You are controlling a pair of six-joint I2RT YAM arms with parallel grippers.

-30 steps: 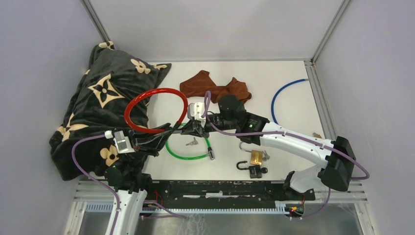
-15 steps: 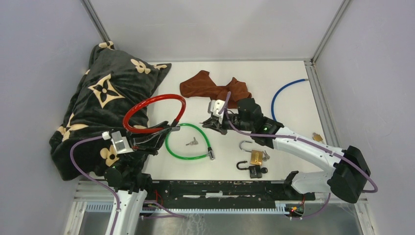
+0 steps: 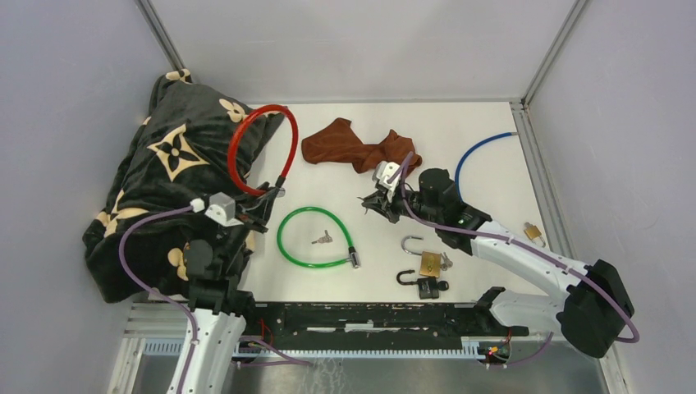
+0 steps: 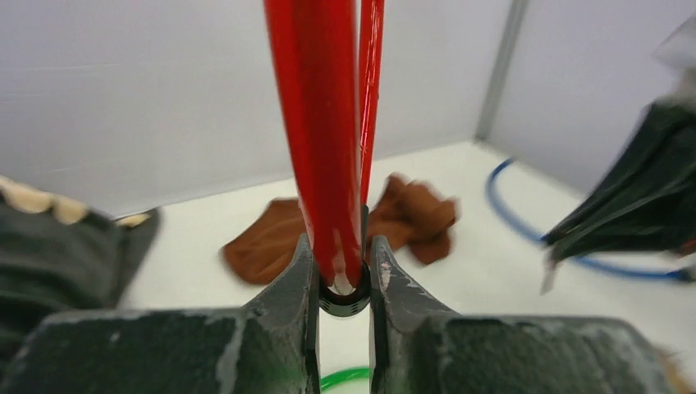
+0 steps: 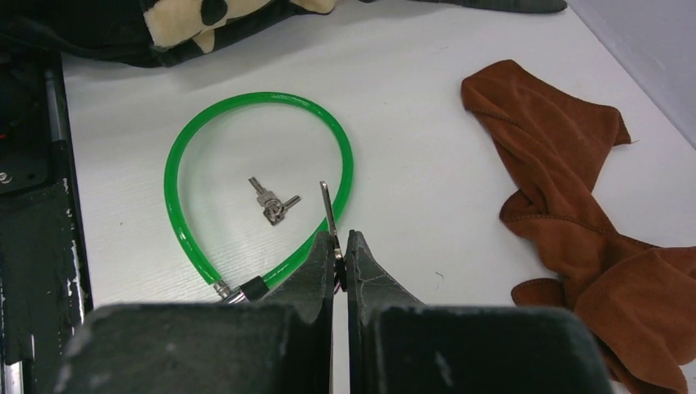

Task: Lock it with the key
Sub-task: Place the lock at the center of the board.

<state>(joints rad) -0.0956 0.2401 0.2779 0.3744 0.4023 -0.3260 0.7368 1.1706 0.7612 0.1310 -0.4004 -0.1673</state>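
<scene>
Right gripper (image 5: pixel 339 242) pinches thin silver key (image 5: pixel 327 209), blade protruding; left gripper (image 4: pixel 343 271) clamps red cable lock (image 4: pixel 320 123) at left edge of table (image 3: pixel 492 123); green cable loop (image 5: pixel 254 97) between.

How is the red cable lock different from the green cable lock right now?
The red cable lock is held up off the table, clamped at its black end by the left end effector; the green cable lock lies flat on the table with nothing gripping it. The red cable lock's loop rises upright from the grip, while the green cable lock's loop rings a small bunch of keys. Both are glossy coated cable loops.
</scene>
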